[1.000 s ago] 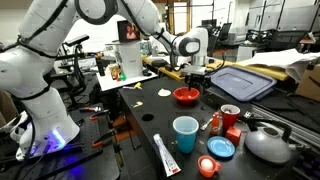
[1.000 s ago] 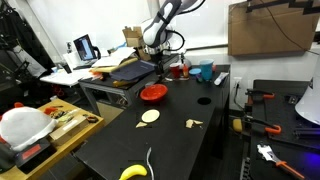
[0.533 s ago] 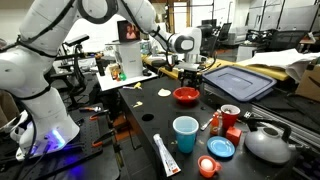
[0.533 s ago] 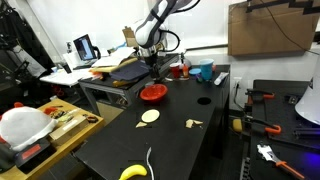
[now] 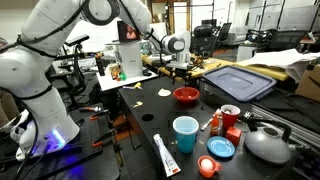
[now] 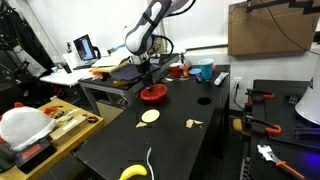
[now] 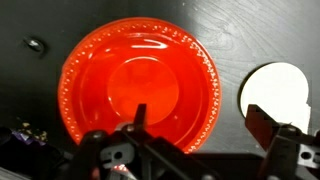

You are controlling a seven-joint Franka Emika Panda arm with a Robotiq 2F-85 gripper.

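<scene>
My gripper [image 7: 200,122] is open and empty, with one finger [image 7: 140,116] over the red bowl and the other off its rim near a white round disc [image 7: 275,85]. The red bowl [image 7: 140,85] lies on the black table right below it. In both exterior views the gripper [image 5: 178,74] [image 6: 150,80] hangs just above the red bowl [image 5: 186,96] [image 6: 152,94], pointing down. The white disc also shows in both exterior views [image 5: 165,92] [image 6: 149,116].
A blue cup [image 5: 185,133], a toothpaste tube [image 5: 166,155], a blue plate [image 5: 221,148], a red cup [image 5: 229,115] and a grey kettle [image 5: 268,145] stand nearer the front. A blue bin lid [image 5: 240,80] lies behind. A banana [image 6: 133,172] lies at the table edge.
The gripper has swung sideways to just above the red bowl. It stays open. The objects have not moved.
</scene>
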